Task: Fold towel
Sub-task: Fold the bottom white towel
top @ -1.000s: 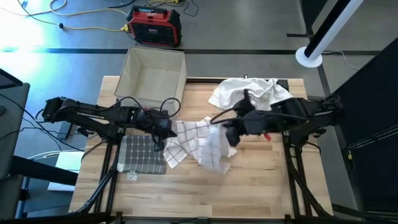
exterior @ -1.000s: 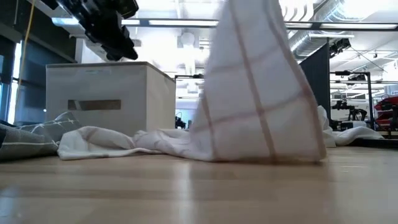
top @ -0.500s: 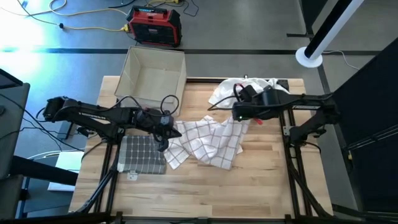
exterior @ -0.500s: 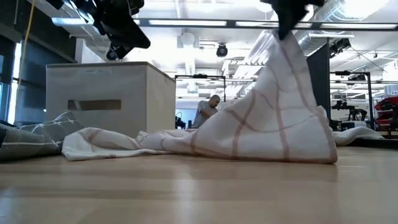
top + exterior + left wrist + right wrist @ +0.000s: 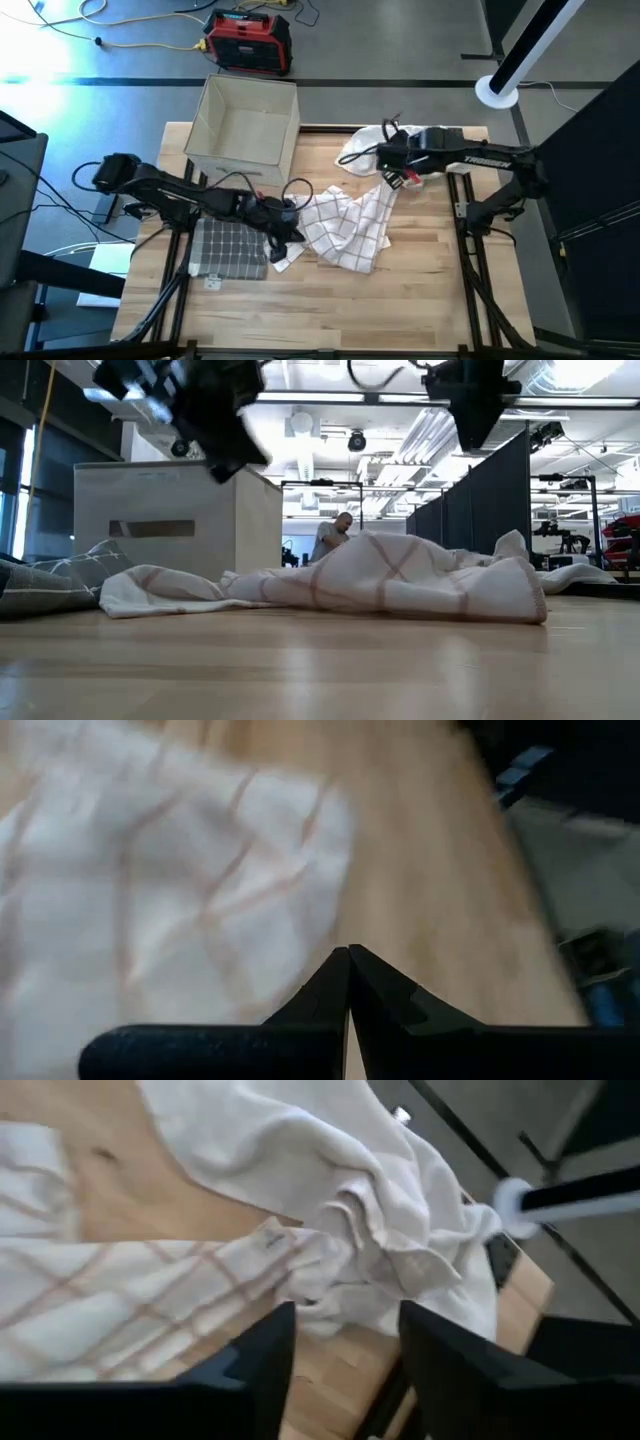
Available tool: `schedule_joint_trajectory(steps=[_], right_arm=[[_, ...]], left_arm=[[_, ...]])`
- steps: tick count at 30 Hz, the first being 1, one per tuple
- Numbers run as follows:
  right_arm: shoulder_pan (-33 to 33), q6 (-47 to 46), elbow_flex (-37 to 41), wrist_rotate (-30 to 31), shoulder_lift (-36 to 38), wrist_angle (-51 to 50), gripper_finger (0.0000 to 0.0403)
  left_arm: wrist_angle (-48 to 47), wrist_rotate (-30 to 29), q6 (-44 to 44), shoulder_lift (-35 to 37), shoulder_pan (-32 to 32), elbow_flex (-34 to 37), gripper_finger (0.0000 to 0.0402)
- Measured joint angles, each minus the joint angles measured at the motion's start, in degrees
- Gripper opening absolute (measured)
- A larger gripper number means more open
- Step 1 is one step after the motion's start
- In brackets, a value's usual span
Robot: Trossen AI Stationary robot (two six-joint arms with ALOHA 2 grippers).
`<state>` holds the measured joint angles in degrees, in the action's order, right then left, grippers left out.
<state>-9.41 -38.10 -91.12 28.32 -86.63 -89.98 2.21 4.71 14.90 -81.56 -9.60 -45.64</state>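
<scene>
"TROSSEN" lettering on right arm [image 5: 480, 158] above checked towel [image 5: 345, 225]

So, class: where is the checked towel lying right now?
In the high view, the checked towel lies crumpled mid-table, between the grey mat on its left and the white cloth pile at the back right.

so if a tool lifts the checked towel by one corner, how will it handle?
The checked towel lies crumpled in soft folds, so it is probably floppy and would drape. It looks thin, likely light. On the wooden table it may drag rather than slide flat.

left arm [image 5: 190, 405] motion-blurred, towel [image 5: 150, 900] blurred
</scene>
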Motion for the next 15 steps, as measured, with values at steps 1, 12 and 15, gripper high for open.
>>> schedule_joint_trajectory(steps=[1, 12, 15], right_arm=[[0.0, 1.2, -1.5, -1.4, 0.1, -0.1, 0.0194], [2.1, 3.4, -9.8, -4.4, 2.0, 0.0, 0.0231], [2.1, 3.7, -9.8, -4.7, 2.5, -0.1, 0.0226]], left_arm=[[1.9, 0.0, -1.0, -1.1, -0.5, -0.4, 0.0000], [9.0, -4.3, -15.1, -21.3, -5.3, -9.8, 0.0036], [9.1, -8.9, -18.2, -25.0, -5.9, -14.3, 0.0055]])
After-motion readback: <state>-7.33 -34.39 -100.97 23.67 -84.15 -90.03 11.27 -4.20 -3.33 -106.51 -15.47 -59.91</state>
